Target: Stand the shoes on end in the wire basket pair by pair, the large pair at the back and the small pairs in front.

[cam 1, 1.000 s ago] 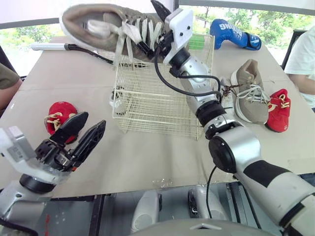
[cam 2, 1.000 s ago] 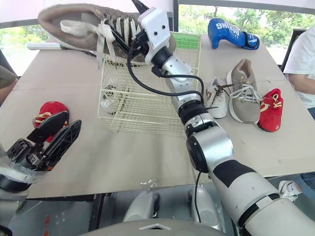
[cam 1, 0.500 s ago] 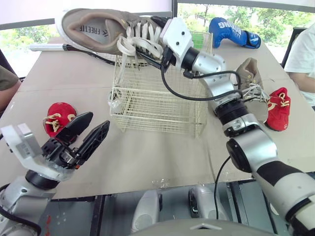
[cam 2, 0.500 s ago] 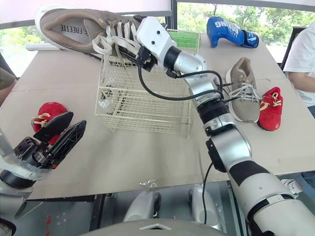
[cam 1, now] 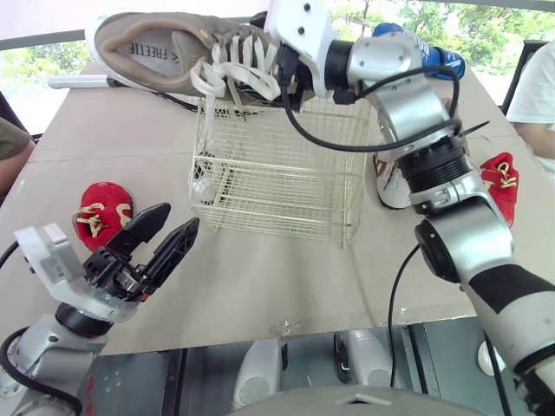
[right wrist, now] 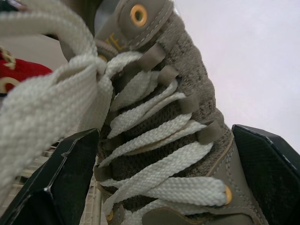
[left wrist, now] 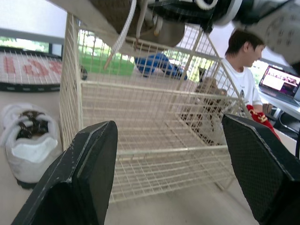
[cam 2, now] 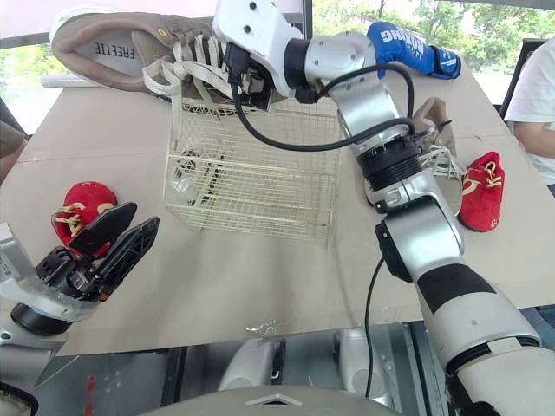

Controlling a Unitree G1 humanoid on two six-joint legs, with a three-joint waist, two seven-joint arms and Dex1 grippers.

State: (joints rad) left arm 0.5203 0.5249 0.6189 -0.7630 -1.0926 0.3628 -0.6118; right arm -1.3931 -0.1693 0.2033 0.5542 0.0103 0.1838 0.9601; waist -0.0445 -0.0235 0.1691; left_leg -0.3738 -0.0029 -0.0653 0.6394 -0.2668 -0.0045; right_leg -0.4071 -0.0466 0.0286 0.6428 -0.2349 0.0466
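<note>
Right claw [cam 1: 273,61] has swung its elbow out and brought the big tan shoe [cam 1: 173,52] lower, clamped across the laces, just over the wire basket [cam 1: 286,160]'s back rim, probably to tip it in toe-first. Basket's got loads of room. Left claw [cam 1: 178,221] hangs partly open, holding nothing, near the basket's front corner.

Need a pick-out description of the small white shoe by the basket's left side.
Find the wire basket on the table. Just outside its wall on the robot's left sits a small white shoe. The only other shoe on that side is red and lies nearer the left gripper.
</note>
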